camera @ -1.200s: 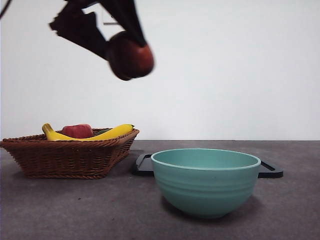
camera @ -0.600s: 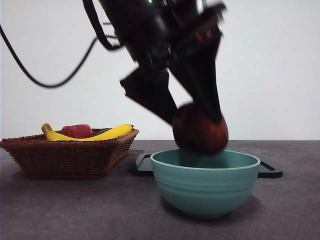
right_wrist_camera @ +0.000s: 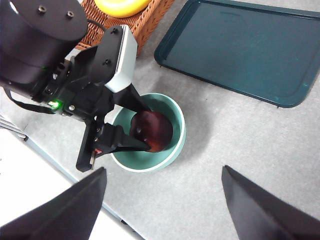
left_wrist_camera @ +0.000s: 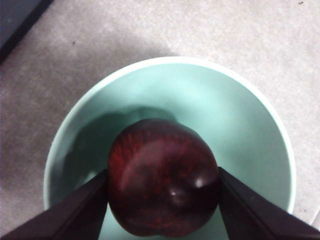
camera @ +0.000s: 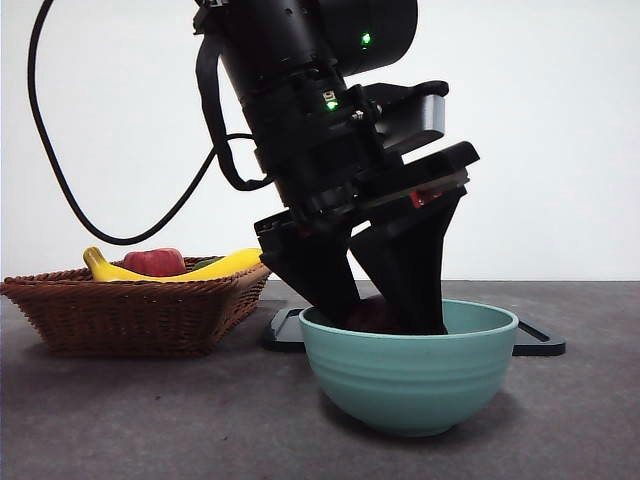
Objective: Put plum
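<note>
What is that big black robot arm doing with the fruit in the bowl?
The left end effector is shut on the plum and holds it down inside the teal bowl; it has not let go. The right end effector hangs open high above the table, waiting. Beside the bowl is a wicker basket with a banana and a red fruit, and a dark tray lies behind the bowl.
</note>
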{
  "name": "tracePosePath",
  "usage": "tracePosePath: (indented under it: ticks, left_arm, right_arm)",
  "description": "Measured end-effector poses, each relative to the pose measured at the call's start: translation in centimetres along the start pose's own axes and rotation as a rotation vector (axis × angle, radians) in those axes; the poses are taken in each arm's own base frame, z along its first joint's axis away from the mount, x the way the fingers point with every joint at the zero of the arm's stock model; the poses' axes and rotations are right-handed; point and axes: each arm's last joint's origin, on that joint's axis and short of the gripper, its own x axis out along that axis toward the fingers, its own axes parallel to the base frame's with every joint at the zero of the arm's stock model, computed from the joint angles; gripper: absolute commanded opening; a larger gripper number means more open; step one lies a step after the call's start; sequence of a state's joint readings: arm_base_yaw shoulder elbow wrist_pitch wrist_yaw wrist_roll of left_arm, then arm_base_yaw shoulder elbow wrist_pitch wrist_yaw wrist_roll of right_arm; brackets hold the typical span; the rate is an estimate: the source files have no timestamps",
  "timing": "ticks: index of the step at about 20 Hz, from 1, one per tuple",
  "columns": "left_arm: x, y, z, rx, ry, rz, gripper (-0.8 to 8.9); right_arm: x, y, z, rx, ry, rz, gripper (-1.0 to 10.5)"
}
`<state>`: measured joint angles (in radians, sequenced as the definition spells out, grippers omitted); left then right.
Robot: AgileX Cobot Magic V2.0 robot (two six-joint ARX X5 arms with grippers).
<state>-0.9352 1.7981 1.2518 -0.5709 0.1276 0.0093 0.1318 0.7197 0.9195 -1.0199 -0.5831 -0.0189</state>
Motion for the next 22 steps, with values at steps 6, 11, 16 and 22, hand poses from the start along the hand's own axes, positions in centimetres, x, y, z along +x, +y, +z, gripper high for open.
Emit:
tracePosePath:
  ticks: [6,11,16,22]
  left_arm:
    - [0.0,-0.2,0.0,0.005,-0.003,-0.002,4.09]
    - [-0.3,-0.2,0.2,0.002,0.011,-0.002,4.06]
    - [-3.8,-0.6,1.8,0.015,-0.087,-0.001,4.06]
    - [-12.6,0.9,1.7,-0.037,-0.312,0.045,4.06]
  right_arm:
    - [0.0,0.0,0.0,0.000,0.000,0.000,3.7]
    - [0.0,0.0,0.0,0.000,0.000,0.001,3.7]
    - [0.0,0.0,0.0,0.000,0.000,0.000,3.7]
    - [0.0,0.0,0.0,0.000,0.000,0.001,3.7]
